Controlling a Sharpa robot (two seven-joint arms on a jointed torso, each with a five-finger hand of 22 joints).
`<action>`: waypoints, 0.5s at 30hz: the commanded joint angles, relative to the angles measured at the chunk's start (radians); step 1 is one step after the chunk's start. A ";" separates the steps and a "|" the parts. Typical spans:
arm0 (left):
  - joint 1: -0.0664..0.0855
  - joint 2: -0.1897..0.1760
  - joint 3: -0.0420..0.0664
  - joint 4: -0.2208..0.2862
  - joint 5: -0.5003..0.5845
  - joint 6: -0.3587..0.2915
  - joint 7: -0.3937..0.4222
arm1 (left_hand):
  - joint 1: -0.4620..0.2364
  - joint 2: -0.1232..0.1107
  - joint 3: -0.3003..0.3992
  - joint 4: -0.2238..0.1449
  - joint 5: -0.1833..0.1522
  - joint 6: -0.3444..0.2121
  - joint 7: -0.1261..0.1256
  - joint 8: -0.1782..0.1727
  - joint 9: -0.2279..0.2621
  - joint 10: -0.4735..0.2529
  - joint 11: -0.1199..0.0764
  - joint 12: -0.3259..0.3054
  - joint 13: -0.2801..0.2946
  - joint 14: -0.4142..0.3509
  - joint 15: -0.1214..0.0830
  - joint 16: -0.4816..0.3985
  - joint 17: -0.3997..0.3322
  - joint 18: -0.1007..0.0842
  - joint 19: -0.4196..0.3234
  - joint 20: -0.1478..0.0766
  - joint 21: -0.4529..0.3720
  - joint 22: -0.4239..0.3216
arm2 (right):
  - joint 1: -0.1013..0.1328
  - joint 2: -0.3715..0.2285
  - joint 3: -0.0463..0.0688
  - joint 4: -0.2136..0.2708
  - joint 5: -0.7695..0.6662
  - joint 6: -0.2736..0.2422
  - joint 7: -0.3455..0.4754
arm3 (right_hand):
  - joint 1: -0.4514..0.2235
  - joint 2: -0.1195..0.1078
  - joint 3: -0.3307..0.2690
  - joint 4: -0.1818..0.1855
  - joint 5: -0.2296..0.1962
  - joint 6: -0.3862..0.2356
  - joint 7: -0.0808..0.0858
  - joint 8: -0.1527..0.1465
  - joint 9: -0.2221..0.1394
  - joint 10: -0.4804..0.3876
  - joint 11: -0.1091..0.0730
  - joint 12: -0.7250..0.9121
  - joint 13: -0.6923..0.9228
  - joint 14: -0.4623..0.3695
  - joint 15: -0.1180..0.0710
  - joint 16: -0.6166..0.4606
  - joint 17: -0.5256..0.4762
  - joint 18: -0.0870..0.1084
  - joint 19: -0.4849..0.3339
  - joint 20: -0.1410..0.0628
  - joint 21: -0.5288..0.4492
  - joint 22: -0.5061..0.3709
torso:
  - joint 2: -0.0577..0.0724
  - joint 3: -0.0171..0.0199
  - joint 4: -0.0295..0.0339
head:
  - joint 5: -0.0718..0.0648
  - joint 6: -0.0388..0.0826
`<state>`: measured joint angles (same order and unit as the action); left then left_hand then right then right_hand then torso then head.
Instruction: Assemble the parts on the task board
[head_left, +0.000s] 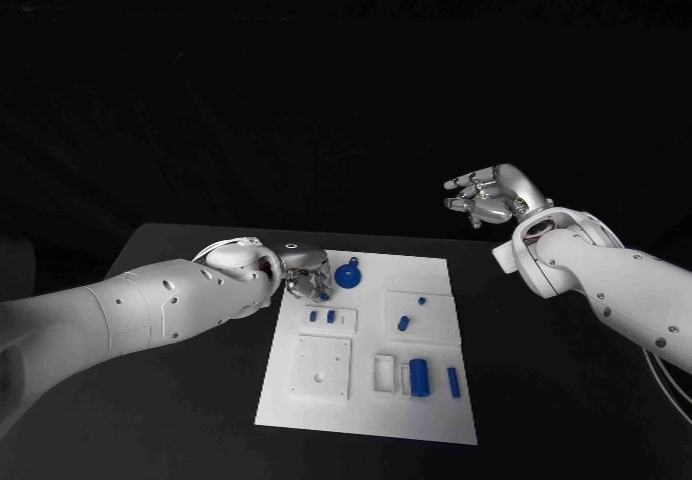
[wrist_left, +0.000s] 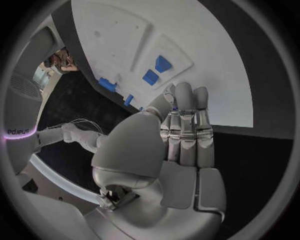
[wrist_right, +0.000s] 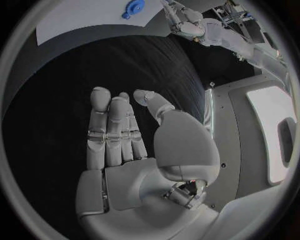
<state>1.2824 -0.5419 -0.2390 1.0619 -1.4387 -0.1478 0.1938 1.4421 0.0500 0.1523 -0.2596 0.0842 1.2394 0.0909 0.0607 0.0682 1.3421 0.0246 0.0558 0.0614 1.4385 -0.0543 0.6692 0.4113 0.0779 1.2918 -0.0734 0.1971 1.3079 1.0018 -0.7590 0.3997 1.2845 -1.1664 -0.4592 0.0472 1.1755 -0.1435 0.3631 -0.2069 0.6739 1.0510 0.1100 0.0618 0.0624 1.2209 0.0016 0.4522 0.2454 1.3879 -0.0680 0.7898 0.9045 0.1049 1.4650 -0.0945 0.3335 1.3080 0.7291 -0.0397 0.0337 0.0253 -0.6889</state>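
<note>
The white task board (head_left: 361, 400) lies in the middle of the black table. A round blue part (head_left: 349, 273) sits near its far edge, and small blue parts (head_left: 330, 316) lie in a row just nearer. A blue cylinder (head_left: 420, 377) and a thin blue part (head_left: 453, 381) rest at the near right. My left hand (head_left: 303, 277) hovers at the board's far left edge, beside the round part. Its fingers (wrist_left: 184, 127) are curled in a pinch with a small blue part at their tips. My right hand (head_left: 490, 197) is raised beyond the board's far right corner, fingers (wrist_right: 112, 130) spread and empty.
A raised white square plate (head_left: 323, 366) and a white frame (head_left: 385, 373) sit on the board's near half. Bare black table (head_left: 173, 420) surrounds the board. In the right wrist view the board (wrist_right: 81, 22) and round blue part (wrist_right: 134, 7) lie far from the hand.
</note>
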 joint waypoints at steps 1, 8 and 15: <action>-0.001 0.003 0.000 -0.005 -0.008 0.025 -0.006 | -0.006 0.008 0.003 0.005 0.002 0.001 -0.001 0.003 0.001 -0.004 0.004 0.003 -0.001 -0.005 -0.002 -0.005 0.001 0.010 -0.007 -0.002 -0.001 0.017 | 0.000 0.001 0.001 0.003 0.005 0.011 0.012 | 0.009 0.004 -0.007 0.001 -0.003 -0.003 0.006 0.000 0.001 0.003 0.002 0.003 -0.004 -0.010 0.000 0.006 -0.002 0.008 0.019 0.005 -0.007 0.023 | 0.000 -0.0003 0.0001 | 0.000 0.000; -0.002 0.005 0.000 -0.011 -0.008 0.018 -0.012 | -0.007 0.008 0.004 0.007 0.000 0.001 -0.001 0.003 0.001 -0.006 0.004 0.003 -0.001 -0.007 -0.002 -0.004 0.002 0.009 -0.008 -0.002 -0.003 0.017 | 0.000 0.000 0.001 0.004 0.005 0.014 0.011 | 0.008 0.005 -0.009 0.001 -0.003 -0.003 0.006 0.000 0.000 0.003 0.003 0.004 -0.011 -0.011 0.000 0.007 -0.004 0.008 0.021 0.006 -0.009 0.025 | -0.001 -0.0016 0.0012 | -0.006 -0.001; -0.002 0.006 0.000 -0.009 -0.009 0.006 -0.014 | -0.007 0.008 0.004 0.007 0.000 0.001 -0.001 0.003 0.001 -0.006 0.004 0.003 -0.001 -0.007 -0.002 -0.004 0.002 0.009 -0.008 -0.002 -0.003 0.017 | 0.000 0.000 0.001 0.005 0.005 0.017 0.010 | 0.009 0.006 -0.008 0.000 -0.002 0.001 0.005 0.000 0.001 0.002 0.002 0.005 -0.017 -0.011 0.000 0.006 -0.007 0.008 0.022 0.006 -0.013 0.026 | -0.001 -0.0016 0.0012 | -0.007 0.000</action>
<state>1.2808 -0.5395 -0.2390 1.0510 -1.4412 -0.1405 0.1829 1.4379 0.0542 0.1554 -0.2565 0.0842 1.2389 0.0904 0.0571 0.0687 1.3419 0.0248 0.0558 0.0612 1.4385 -0.0543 0.6692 0.4121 0.0777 1.2918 -0.0734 0.1971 1.3077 1.0017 -0.7594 0.3997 1.2875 -1.1640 -0.4554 0.0481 1.1795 -0.1395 0.3604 -0.2041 0.6739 1.0501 0.1109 0.0618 0.0624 1.2206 0.0018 0.4522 0.2287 1.3818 -0.0689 0.7933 0.8982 0.1006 1.4650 -0.0945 0.3241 1.3078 0.7284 -0.0413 0.0348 0.0182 -0.6895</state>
